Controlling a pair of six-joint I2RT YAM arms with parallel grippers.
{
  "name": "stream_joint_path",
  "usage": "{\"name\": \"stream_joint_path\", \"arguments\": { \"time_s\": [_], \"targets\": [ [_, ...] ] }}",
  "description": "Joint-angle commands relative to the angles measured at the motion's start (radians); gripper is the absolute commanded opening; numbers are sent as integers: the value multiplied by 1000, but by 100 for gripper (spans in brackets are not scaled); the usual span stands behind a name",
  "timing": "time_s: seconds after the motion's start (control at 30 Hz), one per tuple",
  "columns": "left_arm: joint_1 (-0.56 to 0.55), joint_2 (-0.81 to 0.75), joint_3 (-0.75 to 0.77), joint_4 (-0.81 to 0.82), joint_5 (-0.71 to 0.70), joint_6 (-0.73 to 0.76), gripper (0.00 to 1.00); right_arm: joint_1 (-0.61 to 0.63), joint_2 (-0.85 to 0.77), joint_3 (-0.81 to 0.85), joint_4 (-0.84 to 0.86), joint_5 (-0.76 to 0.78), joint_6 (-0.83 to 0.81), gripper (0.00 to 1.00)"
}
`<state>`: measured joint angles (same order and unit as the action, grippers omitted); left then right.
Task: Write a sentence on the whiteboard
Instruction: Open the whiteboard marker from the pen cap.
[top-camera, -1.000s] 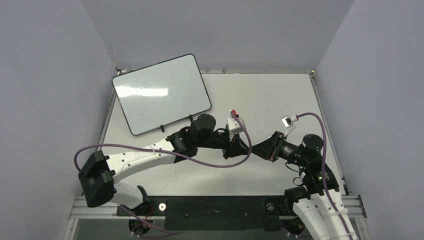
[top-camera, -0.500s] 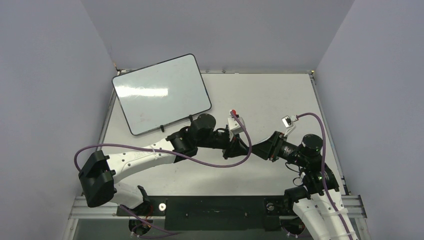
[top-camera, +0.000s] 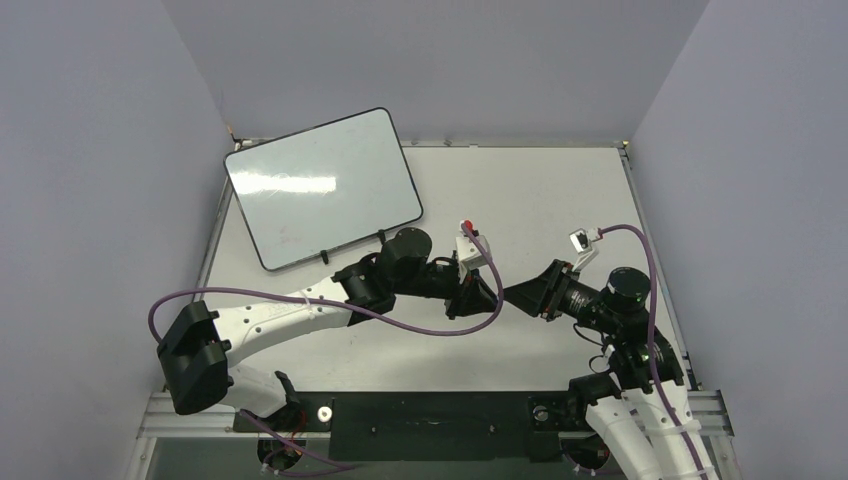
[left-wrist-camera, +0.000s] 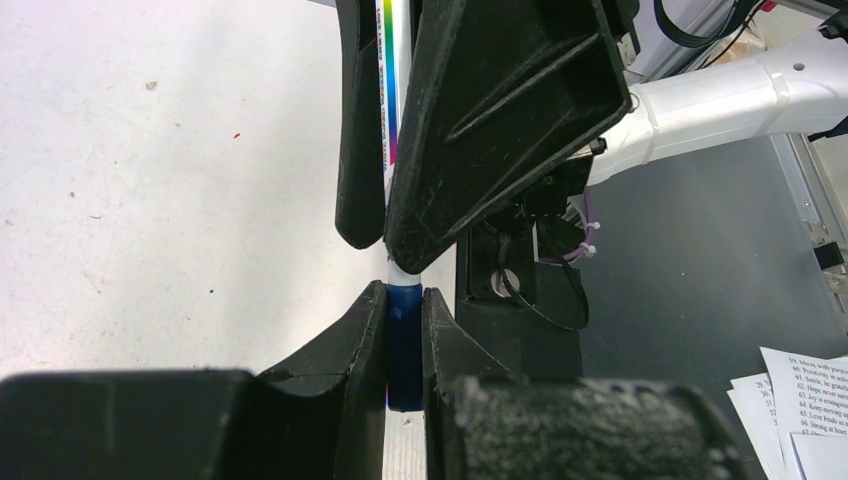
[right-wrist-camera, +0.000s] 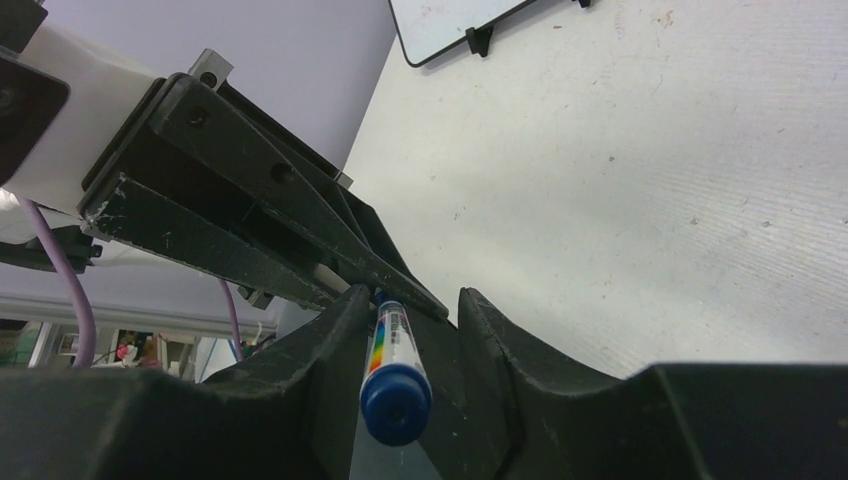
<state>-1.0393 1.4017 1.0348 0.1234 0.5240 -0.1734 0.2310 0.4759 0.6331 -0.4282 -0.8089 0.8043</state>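
- White and glossy, the whiteboard (top-camera: 320, 190) stands tilted on its two black feet at the far left of the table (top-camera: 530, 190), close to the arm on that side
- Glare streaks cross the board's face in the overhead view
- Near the table's middle, the two grippers meet tip to tip along one marker (right-wrist-camera: 392, 352)
- Clamped tight on the marker's blue end (left-wrist-camera: 403, 350) is the left gripper (left-wrist-camera: 403, 295)
- Around the white, rainbow-striped barrel sits the right gripper (right-wrist-camera: 415, 298); a dark gap shows beside the barrel on one side, so its jaws seem slightly parted rather than pinching, though the wrist view is cramped
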Motion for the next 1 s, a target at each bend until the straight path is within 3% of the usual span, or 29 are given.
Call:
{"name": "stream_joint_path", "arguments": {
  "time_s": [0.0,0.8,0.97],
  "targets": [
    [2,-27,26,43,34,12,0,8,6,36,11,22,-14,34],
    [2,3,92,-44,78,114,0,9,33,-19,96,-97,20,25],
    [2,7,102,-64,79,132,0,10,33,-25,93,-101,15,20]
  ]
}}
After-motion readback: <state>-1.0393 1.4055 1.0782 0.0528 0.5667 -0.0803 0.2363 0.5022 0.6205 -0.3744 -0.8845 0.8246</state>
